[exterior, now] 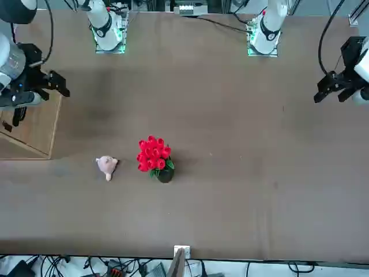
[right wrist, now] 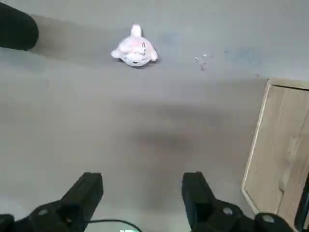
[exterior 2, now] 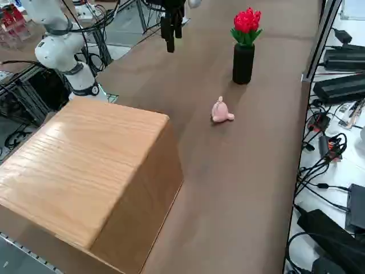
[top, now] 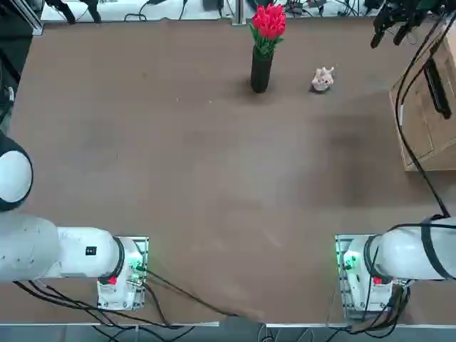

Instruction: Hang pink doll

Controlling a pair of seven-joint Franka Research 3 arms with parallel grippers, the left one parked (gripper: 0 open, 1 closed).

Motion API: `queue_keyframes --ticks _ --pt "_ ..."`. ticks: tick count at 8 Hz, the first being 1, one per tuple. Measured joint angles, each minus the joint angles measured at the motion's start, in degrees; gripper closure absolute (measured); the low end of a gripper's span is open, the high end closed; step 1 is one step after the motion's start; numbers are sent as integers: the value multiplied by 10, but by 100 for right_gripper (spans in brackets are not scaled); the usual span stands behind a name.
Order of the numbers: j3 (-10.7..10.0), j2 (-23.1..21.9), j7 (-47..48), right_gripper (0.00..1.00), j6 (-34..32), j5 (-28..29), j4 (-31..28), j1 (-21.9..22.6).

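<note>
The pink doll (top: 323,78), a tiny pale pink and cream plush with small ear-like bumps, lies on the table (top: 178,164) well ahead of me.

black vase (right wrist: 17,31) half out of frame

Wide bare worktop (top: 178,178) between arm bases and far edge. Only obstacles: black vase of red tulips (top: 262,68) just beside pink doll (top: 323,79), clear gap between them; wooden box (exterior 2: 85,171) at right edge. Open tool (right wrist: 142,193) high above bare surface.
</note>
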Motion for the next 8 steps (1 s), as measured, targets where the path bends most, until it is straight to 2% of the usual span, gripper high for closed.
queue_keyframes --ticks 6,8 --pt "-1 24 12 0 -2 0 36 3" --pt "-8 27 12 0 -37 -1 46 1"
